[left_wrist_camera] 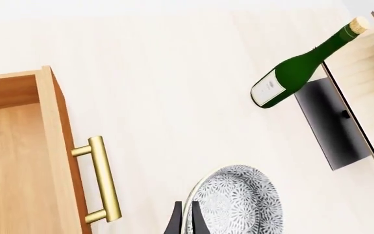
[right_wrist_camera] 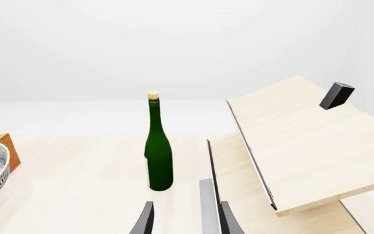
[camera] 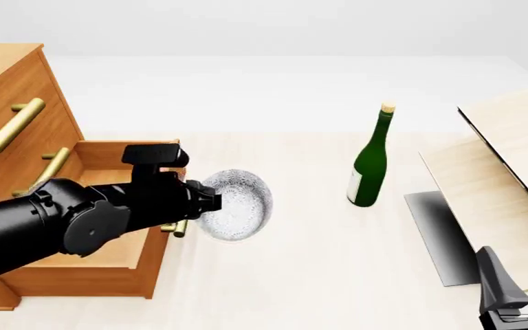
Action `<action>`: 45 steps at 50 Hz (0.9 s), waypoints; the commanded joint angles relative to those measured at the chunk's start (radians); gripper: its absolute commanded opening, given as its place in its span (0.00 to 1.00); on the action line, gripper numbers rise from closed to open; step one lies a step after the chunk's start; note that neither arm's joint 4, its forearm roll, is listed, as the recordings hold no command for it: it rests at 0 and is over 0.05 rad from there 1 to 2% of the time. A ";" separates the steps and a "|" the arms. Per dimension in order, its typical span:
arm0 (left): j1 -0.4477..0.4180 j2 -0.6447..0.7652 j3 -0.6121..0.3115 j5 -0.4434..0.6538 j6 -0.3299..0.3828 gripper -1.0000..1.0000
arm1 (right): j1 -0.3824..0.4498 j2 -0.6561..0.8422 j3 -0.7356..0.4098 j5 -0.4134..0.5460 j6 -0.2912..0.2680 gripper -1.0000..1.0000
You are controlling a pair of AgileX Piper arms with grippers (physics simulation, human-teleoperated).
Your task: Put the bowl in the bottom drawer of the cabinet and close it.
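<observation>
Left gripper (camera: 211, 198): nearest the front camera on its black arm, clamped on the rim of the bowl (camera: 236, 204).
Bowl: tipped on its side, lifted off the table, just right of the bottom drawer (camera: 108, 251), in front of its brass handle (left_wrist_camera: 102, 179).
Bottom drawer: pulled open, interior bare as far as it shows, at the foot of the cabinet (camera: 7, 103) on the left.
Right gripper (camera: 521, 271): low at the near right, fingers apart, holding nothing.
Green bottle (camera: 370, 161): upright, well right of the bowl, corked.
Pale wood boards (camera: 511, 172): far right, tilted.
Risk: thin rim grip, so the bowl could slip or swing; it may knock the drawer front or handle on the way in.
Writing: the bottle's white label shows marks too small to read.
</observation>
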 commanded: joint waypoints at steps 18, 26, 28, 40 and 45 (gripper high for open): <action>0.049 -0.136 0.045 0.054 0.031 0.00 | 0.000 -0.001 0.001 0.000 0.000 1.00; 0.061 -0.169 0.054 0.071 0.025 0.00 | 0.000 -0.001 0.001 0.000 0.000 1.00; 0.065 -0.172 0.056 0.075 0.025 0.00 | 0.000 -0.001 0.001 0.000 0.000 1.00; 0.078 -0.240 0.063 0.110 0.024 0.00 | 0.000 -0.001 0.001 0.000 0.000 1.00; 0.083 -0.261 0.067 0.122 0.026 0.00 | 0.000 -0.001 0.001 0.000 0.000 1.00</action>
